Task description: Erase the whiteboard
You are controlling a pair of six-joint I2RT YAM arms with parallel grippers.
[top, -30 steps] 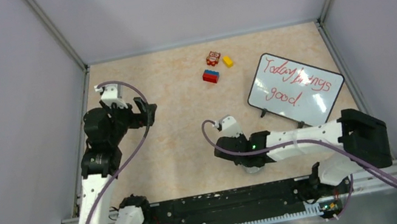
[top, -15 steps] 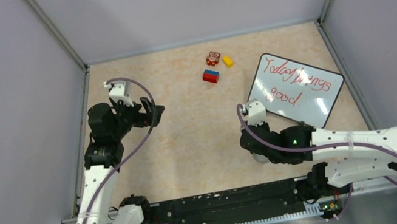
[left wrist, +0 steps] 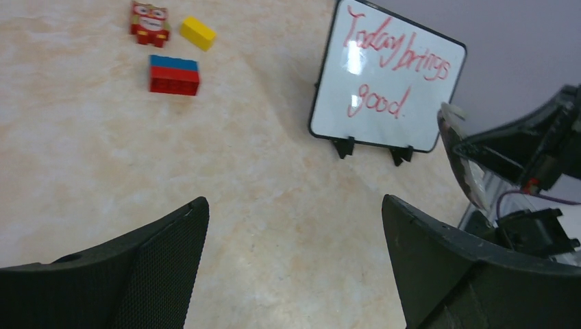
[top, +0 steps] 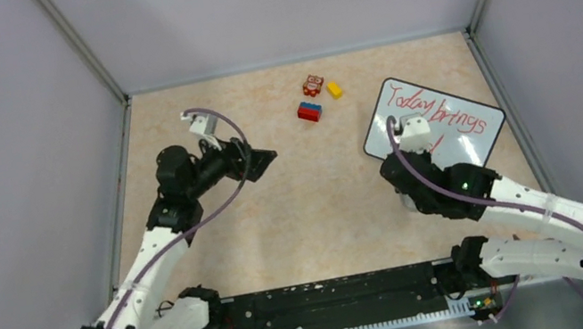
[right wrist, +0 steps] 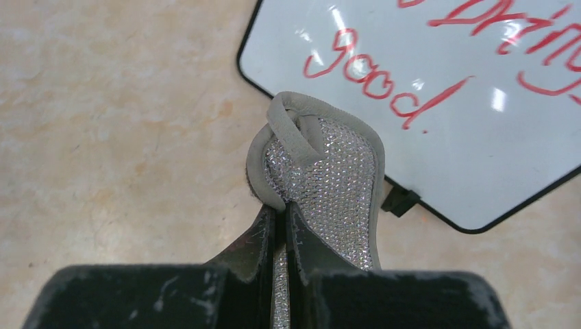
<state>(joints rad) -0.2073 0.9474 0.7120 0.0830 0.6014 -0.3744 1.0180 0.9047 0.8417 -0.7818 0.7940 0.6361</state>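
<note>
Bright, even overhead light, shadows faint.
White glare patches sit on the glossy white, black-framed whiteboard (left wrist: 387, 89) in both wrist views; the left end effector (left wrist: 293, 202) shows softly blurred black fingers (left wrist: 161, 267).

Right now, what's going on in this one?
The right gripper is shut on a grey cloth, holding it up to the whiteboard, near the word "good". The red writing is all there, so no wiping shows yet; whether the cloth touches the board I cannot tell. The left gripper hangs open and empty over the table, facing the board.
</note>
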